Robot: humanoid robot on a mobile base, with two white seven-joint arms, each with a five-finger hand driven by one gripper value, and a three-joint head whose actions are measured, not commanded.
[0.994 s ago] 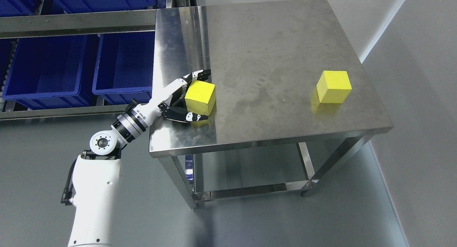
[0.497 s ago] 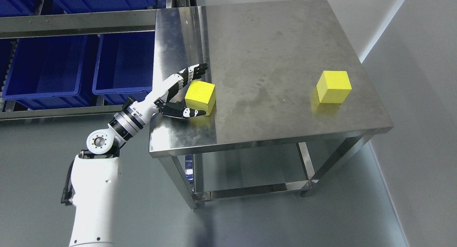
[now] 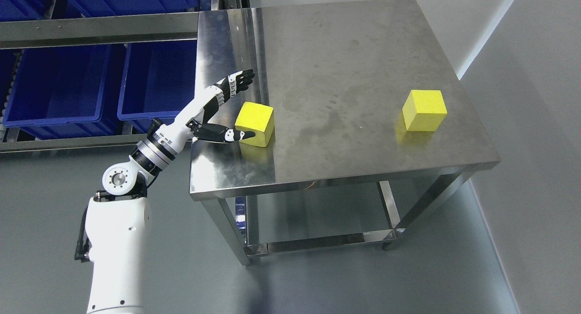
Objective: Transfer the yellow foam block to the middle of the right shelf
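A yellow foam block [image 3: 255, 124] rests on the steel table [image 3: 354, 64] near its left front part. A second yellow foam block [image 3: 424, 110] sits near the table's right edge. My left hand [image 3: 236, 107] is open beside the near block, on its left. The fingers [image 3: 238, 81] point up and away past the block. The thumb [image 3: 227, 134] reaches toward the block's lower left face and holds nothing. The right arm does not show.
Blue bins [image 3: 156, 80] sit on a steel shelf rack [image 3: 97, 28] to the left of the table. The table has lower crossbars [image 3: 317, 241]. A grey wall [image 3: 535, 123] runs along the right side.
My left hand has drawn back to the left and up, away from the near block. The fingers that wrapped around it have come off. The block has stayed in place.
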